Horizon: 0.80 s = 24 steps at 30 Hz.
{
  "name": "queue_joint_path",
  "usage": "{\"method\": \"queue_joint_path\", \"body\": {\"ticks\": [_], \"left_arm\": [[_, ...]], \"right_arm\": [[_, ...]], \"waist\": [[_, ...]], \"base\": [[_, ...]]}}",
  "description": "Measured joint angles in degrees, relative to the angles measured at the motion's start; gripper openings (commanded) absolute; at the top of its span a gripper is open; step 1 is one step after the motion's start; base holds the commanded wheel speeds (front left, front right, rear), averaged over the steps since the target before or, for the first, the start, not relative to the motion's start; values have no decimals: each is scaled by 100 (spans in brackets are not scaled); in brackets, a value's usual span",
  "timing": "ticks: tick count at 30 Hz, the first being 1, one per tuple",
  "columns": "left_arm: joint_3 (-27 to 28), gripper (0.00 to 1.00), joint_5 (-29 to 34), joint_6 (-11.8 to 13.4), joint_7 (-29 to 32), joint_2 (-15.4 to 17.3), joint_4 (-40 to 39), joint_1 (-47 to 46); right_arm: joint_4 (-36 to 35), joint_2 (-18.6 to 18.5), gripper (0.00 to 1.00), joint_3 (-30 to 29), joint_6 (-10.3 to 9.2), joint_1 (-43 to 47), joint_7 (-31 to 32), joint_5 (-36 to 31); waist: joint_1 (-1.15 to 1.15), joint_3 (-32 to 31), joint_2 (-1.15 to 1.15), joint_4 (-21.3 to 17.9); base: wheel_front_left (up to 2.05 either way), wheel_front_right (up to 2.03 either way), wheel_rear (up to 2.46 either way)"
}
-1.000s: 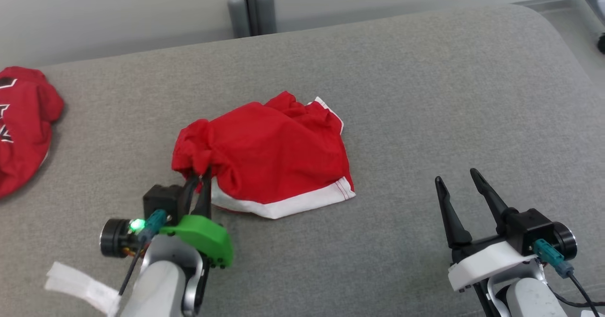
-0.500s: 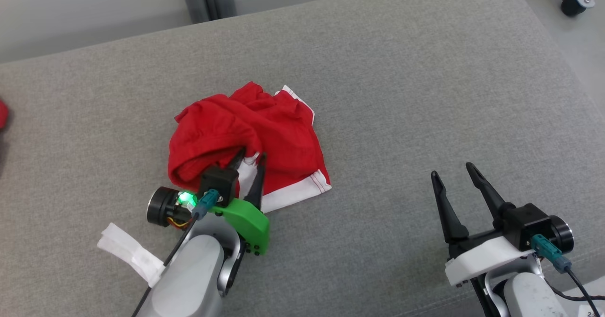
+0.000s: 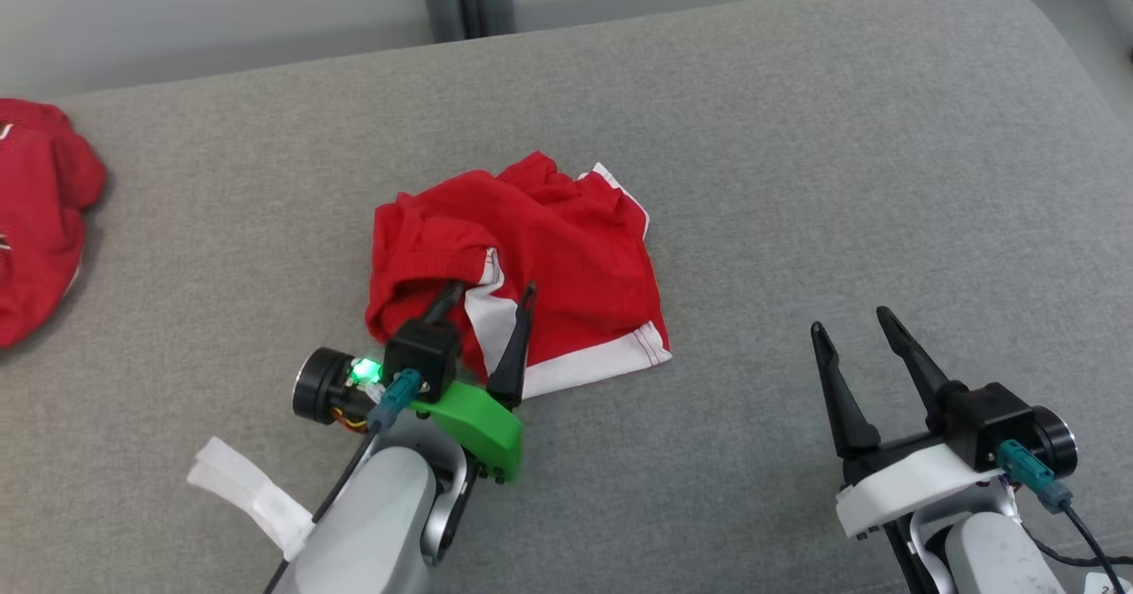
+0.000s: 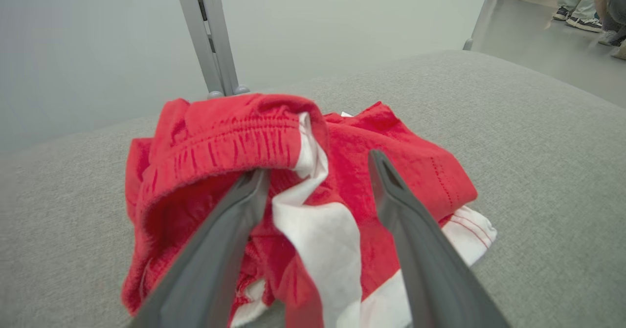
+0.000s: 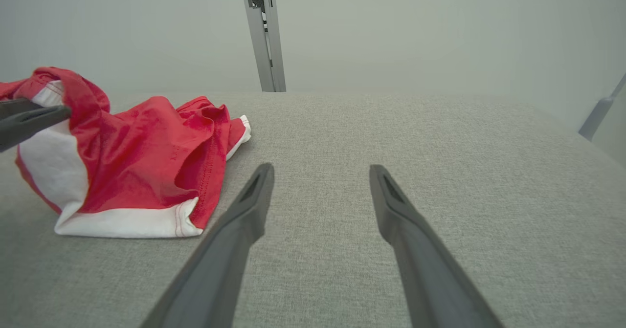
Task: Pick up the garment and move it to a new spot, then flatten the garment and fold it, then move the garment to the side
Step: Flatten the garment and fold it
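- The left pincer [image 3: 489, 291] was clamped a second ago on a bunched edge of the crumpled red shorts with white trim [image 3: 566, 258]. Its jaws have now spread wide and it grips nothing.
- In the left wrist view the left pincer's fingers sit either side of a white stripe of the shorts. The tip of one finger [image 4: 254, 184] is tucked under the turned-over elastic waistband.
- The shorts have changed shape. The bunched edge has flopped over towards the middle, which exposes the white stripe. The heap lies loose on the grey fabric-covered worktop [image 3: 797, 134], roughly central and just ahead of the left arm.
- The head camera has swung between pictures, so the heap's shift across the view is no reliable sign that it moved.
- The right pincer [image 3: 851, 321] is as it was: jaws apart, empty, above bare worktop and well apart from the shorts.
- A second red garment [image 3: 35, 222] lies at the worktop's far left edge, away from the work.
- Judgement: the release probably ends the move to a new spot. The shorts are still rumpled and doubled over, so flattening and folding remain to be done.
- Risk: the waistband lying over that finger could catch and drag when the arm withdraws.
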Motion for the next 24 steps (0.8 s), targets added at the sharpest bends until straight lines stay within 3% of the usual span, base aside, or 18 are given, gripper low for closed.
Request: {"method": "queue_joint_path", "body": {"ticks": [11,24], "left_arm": [[91,100,-214,88,41,234,-377,481],[467,100,-949,-270,-49,144,-218,163]], "right_arm": [[42,1,100,-26,0,75,0,-9],[41,0,100,-40,0,48,0,-31]], "waist": [[0,-229,0,337],[0,-161,0,99]], "base": [[0,0,0],[0,0,0]]}}
